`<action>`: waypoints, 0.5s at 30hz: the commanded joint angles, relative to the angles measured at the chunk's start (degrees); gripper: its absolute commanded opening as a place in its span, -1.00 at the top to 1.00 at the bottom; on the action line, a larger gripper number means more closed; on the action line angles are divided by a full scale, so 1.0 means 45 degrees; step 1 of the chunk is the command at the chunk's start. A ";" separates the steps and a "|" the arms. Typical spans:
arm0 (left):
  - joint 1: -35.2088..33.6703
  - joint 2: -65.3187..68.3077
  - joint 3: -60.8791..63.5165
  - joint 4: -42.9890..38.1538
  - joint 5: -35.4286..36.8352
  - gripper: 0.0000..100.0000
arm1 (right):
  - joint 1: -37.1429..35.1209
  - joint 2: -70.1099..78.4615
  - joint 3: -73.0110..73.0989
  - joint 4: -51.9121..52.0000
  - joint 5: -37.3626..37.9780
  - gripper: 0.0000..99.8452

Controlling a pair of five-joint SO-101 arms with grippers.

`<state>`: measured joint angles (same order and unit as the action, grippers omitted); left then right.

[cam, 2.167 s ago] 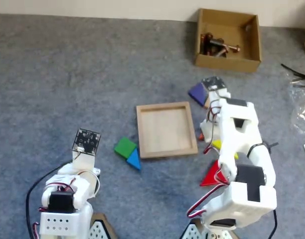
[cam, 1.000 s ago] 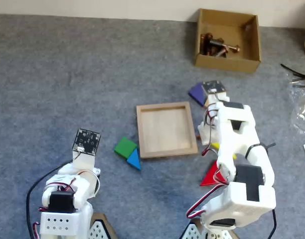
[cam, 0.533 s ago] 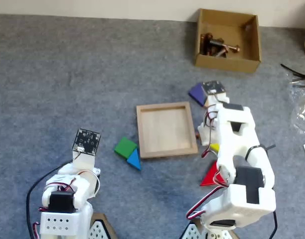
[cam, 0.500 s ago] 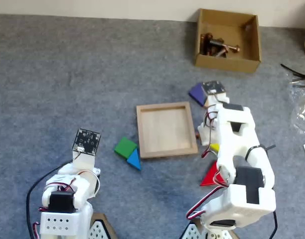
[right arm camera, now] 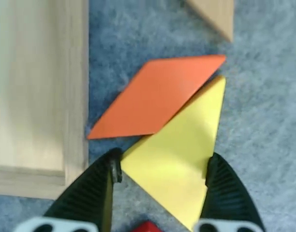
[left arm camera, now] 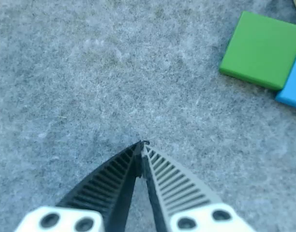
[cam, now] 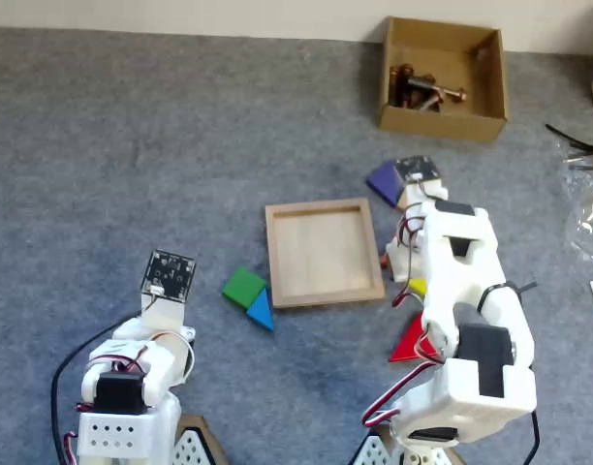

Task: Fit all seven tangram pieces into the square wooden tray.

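With the right arm's fingers closed on the yellow triangle, lying at the tray's three o'clock against the orange parallelogram, keep hold of its edges without dragging that neighbour.

High view — right arm sits over the pieces beside the square wooden tray: yellow triangle down to a sliver, orange parallelogram a mere speck, red triangle approx half covered, purple piece clipped by the wrist cam, shape unclear. Right wrist view: tray cut by the frame edge, pale wooden triangle too, red one just a tip. Left wrist view — blue piece cut off at the edge. Cardboard box contents too small to ID.
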<state>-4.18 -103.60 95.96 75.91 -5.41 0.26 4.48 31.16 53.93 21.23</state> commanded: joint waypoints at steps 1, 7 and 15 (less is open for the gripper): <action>0.0303 -0.0068 0.0264 0.0039 0.0098 0.99 | -0.0166 -0.0186 0.0010 -0.0225 0.0137 0.80; 0.0303 -0.0068 0.0264 0.0039 0.0098 0.99 | -0.0244 -0.0244 -0.0264 0.0420 0.0137 0.80; 0.0303 -0.0068 0.0264 0.0039 0.0098 0.99 | -0.0244 -0.0225 -0.2178 0.2413 0.0137 0.80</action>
<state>-4.18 -103.60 95.96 75.91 -5.41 0.00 4.66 26.33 61.76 21.32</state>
